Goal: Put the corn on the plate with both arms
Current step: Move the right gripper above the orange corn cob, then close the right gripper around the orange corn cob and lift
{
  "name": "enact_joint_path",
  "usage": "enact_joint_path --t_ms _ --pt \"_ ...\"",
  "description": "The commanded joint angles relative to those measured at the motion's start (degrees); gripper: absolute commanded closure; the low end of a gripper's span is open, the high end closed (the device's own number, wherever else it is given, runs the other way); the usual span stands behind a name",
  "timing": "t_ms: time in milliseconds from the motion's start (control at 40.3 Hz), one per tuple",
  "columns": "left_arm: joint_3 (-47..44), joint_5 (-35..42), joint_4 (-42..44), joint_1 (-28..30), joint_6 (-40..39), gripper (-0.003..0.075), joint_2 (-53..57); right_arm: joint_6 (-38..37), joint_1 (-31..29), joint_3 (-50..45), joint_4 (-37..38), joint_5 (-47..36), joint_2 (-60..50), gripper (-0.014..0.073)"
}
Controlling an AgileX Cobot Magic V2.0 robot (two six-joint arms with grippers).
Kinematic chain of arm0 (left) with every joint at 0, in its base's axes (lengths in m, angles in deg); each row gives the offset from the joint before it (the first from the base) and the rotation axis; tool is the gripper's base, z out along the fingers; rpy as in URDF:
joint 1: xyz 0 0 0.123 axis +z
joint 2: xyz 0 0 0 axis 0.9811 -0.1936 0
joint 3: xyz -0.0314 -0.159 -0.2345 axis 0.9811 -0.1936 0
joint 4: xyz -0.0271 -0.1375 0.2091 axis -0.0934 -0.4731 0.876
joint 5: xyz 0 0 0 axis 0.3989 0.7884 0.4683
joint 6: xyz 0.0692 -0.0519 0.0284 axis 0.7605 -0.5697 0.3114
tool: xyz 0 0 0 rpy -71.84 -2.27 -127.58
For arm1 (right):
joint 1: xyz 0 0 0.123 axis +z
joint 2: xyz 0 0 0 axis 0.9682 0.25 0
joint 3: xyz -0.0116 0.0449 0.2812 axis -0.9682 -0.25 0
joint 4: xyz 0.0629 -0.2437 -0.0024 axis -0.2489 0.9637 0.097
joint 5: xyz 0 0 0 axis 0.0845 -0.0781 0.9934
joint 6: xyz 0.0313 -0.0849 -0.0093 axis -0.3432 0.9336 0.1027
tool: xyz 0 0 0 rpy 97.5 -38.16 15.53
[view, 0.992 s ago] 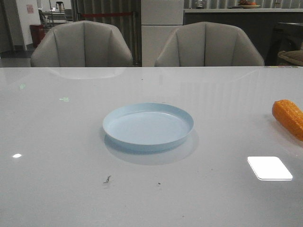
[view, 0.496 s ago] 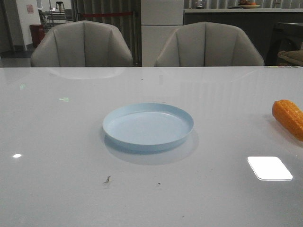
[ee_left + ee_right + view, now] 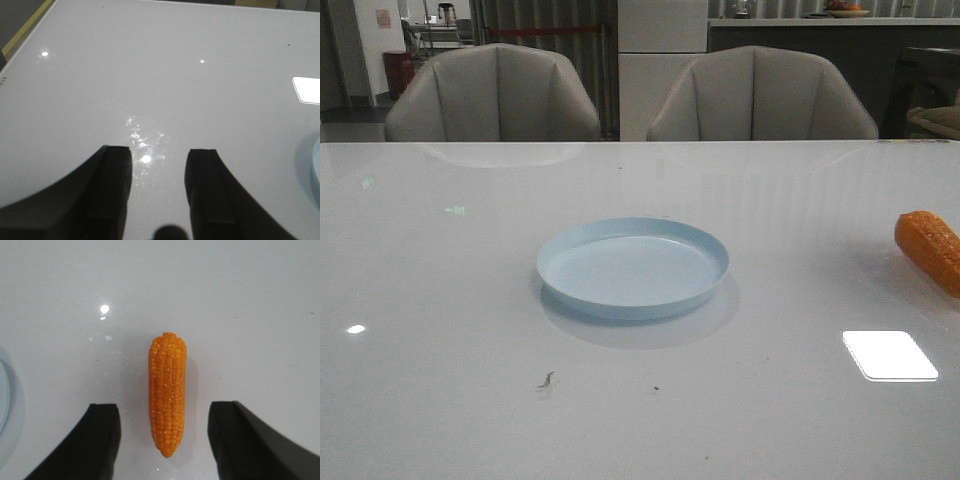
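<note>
Plate sits mid-table, pale blue, empty, rim unobstructed. Corn lies on the table at the far right edge of the front view, partly cut off by the frame, well apart from the plate. Neither arm shows in the front view.

Right wrist view: we see the right gripper spread wide, holding nothing, its two dark fingers flanking the corn with clear table on both sides. The cob runs lengthwise between the fingers, pointed end toward the camera. A sliver of the plate's rim shows at the picture's edge. How high the fingers stand above the table we cannot tell.

Left wrist view: the left gripper is parted, empty, over bare glossy table; a pale edge of the plate just enters the view.

Risks as we judge them:
- The cob looks glossy and tapered; closing near the narrow end could squeeze it out of the grip.
- It is round, so a touch from one finger first could roll it aside.
- Descending too low may scrape the fingertips on the table.
- The carry to the plate is long; a weak hold may drop it short.
</note>
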Motion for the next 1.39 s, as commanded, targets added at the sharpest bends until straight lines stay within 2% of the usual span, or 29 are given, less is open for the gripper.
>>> enact_joint_path --t_ms 0,198,471,942,1041,1190,1364 --pt "1.7 5.0 -0.7 -0.1 -0.8 0.0376 0.9 1.0 0.0 7.2 0.1 0.8 4.0 0.0098" --pt "1.7 5.0 -0.7 -0.1 -0.8 0.0376 0.9 1.6 0.4 12.8 0.1 3.5 13.6 0.0098" --pt "1.7 5.0 -0.7 -0.1 -0.8 0.0376 0.9 1.9 0.4 13.3 0.0 4.7 21.8 0.0098" --pt "1.7 5.0 -0.6 -0.1 -0.8 0.0376 0.9 2.0 0.5 13.3 -0.2 2.8 25.1 0.0099" --pt "1.7 5.0 -0.6 -0.1 -0.8 0.0376 0.9 3.4 0.5 13.3 -0.2 2.6 25.1 0.0168" --pt "1.7 5.0 -0.6 -0.1 -0.8 0.0376 0.9 4.5 0.7 14.0 -0.2 2.7 25.1 0.0368" --pt "1.7 5.0 -0.6 -0.1 -0.8 0.0376 0.9 7.3 3.3 19.7 -0.2 5.2 25.1 0.0371"
